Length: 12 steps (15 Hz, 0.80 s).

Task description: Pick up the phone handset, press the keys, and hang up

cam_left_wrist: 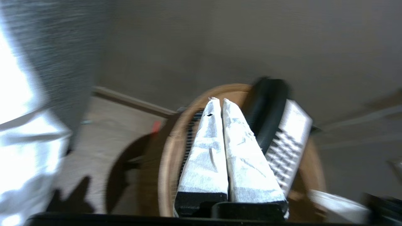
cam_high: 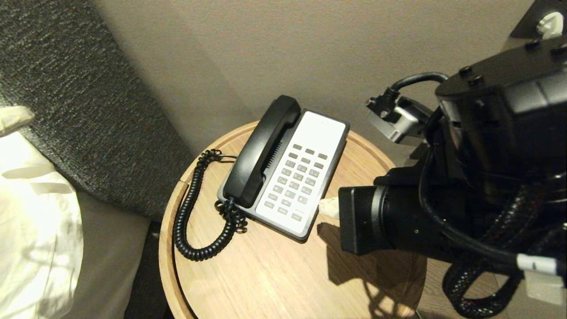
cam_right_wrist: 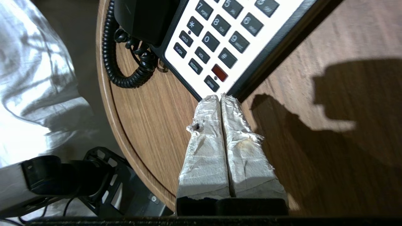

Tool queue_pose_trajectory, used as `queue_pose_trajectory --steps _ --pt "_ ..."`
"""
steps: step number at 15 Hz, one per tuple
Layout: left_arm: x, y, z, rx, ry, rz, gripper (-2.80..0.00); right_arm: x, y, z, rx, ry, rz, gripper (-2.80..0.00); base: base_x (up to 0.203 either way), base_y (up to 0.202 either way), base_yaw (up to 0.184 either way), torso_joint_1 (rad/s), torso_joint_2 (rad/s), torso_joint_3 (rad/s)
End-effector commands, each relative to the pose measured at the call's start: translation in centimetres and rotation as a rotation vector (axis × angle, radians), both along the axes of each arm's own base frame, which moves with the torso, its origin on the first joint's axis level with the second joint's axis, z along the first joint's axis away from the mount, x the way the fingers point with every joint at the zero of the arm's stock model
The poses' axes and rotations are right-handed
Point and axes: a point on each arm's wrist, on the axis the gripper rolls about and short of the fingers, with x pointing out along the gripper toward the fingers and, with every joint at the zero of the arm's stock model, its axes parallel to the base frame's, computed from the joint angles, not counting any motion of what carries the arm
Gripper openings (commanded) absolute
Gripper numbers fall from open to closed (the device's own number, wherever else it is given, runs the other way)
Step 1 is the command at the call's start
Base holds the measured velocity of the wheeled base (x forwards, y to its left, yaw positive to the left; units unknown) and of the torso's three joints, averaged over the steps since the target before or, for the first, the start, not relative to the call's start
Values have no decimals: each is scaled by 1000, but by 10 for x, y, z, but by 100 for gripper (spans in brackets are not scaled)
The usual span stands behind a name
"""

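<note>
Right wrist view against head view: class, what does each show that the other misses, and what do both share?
Only the right wrist view shows the right gripper shut, its fingertips near the phone's front corner, plus a red key and the printed key labels.

Only the head view shows the whole phone handset resting in its cradle and the wall behind.

Both show the keys, the coiled cord and the round wooden table.
</note>
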Motion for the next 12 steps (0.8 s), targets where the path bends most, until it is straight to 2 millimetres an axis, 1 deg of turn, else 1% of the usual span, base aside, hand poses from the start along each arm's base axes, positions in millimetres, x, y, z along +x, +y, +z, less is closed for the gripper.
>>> queue_pose_trajectory --steps 1,3,5,6,8,9,11,12 --pt "-21 15 -25 1 7 161 -280 -8 -16 13 47 -25 -5 -280 0 0 0 0 0 0" --pt "-42 25 -53 3 14 307 -280 -12 -24 19 64 -40 -18 -280 0 0 0 0 0 0" --pt "-62 29 -94 29 42 401 -280 -17 -34 20 74 -47 -23 -280 0 0 0 0 0 0" --pt "-71 29 -113 53 42 415 -280 -19 -37 20 76 -48 -23 -280 0 0 0 0 0 0" --pt "-87 28 -150 138 35 403 -280 -22 -43 22 87 -55 -25 -280 0 0 0 0 0 0" --pt "-91 27 -167 201 34 373 -280 -23 -44 23 93 -57 -25 -280 0 0 0 0 0 0" --pt "-90 26 -196 297 70 314 -280 -23 -46 24 96 -59 -26 -280 0 0 0 0 0 0" --pt "-92 26 -206 321 56 300 -280 -24 -48 24 99 -61 -26 -280 0 0 0 0 0 0"
